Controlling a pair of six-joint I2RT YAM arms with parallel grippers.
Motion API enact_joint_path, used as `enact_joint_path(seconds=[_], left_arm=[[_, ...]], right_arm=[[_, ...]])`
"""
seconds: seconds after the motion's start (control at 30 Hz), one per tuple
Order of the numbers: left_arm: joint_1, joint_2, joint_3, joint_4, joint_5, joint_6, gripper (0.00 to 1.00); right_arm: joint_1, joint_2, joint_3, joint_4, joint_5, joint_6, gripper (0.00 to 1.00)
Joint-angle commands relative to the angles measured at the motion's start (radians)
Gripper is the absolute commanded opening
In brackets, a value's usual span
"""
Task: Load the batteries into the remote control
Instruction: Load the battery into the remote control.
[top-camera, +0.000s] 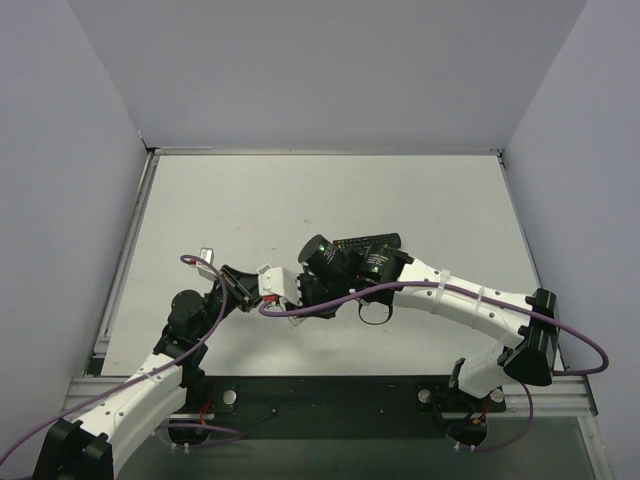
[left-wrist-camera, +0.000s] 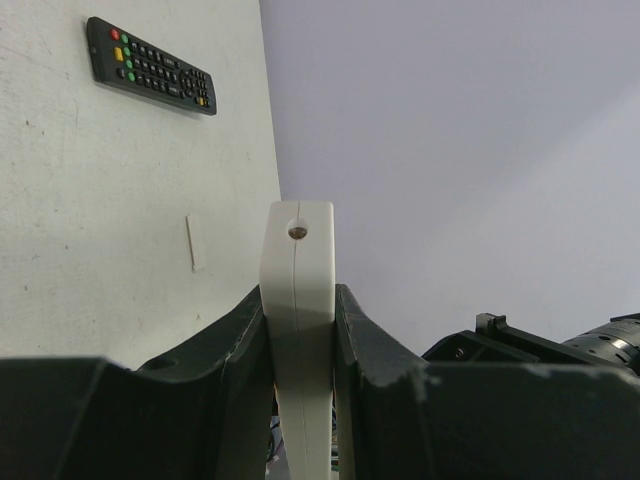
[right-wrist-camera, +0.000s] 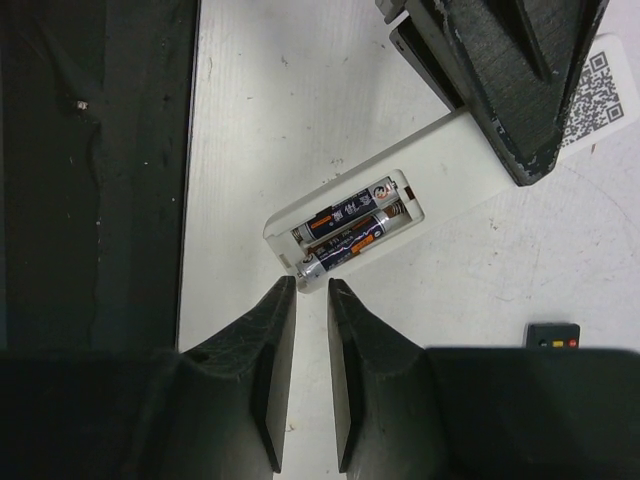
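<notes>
The white remote control (right-wrist-camera: 455, 165) is held off the table, back side facing the right wrist camera, its battery bay open. Both batteries lie in the bay: the upper battery (right-wrist-camera: 345, 212) sits flat, while the lower battery (right-wrist-camera: 345, 246) has its silver end poking over the bay's end wall. My left gripper (left-wrist-camera: 299, 289) is shut on the remote (left-wrist-camera: 297, 250), seen edge-on. My right gripper (right-wrist-camera: 311, 285) is empty, its jaws a narrow gap apart, fingertips just short of the lower battery's silver end. In the top view the two grippers meet at mid-table, left (top-camera: 272, 285), right (top-camera: 303, 288).
A long black remote (top-camera: 366, 243) lies on the table behind the right wrist; it also shows in the left wrist view (left-wrist-camera: 150, 65). A small white strip (left-wrist-camera: 196, 243) lies flat on the table, seen from above as well (top-camera: 207, 253). Grey walls enclose the table.
</notes>
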Motion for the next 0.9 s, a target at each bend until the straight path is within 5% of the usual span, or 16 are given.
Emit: enact_joint_path(seconds=[0.0,0.87], left_arm=[[-0.006,0.006,0.054,0.057,0.018,-0.003,0.0],[-0.006,0.002,0.056,0.07,0.022,-0.011,0.0]], right_arm=[[-0.007,0.017,0.005,0.01,-0.045,-0.014,0.15],[-0.006,0.069,0.02,-0.01,0.004,-0.015,0.07]])
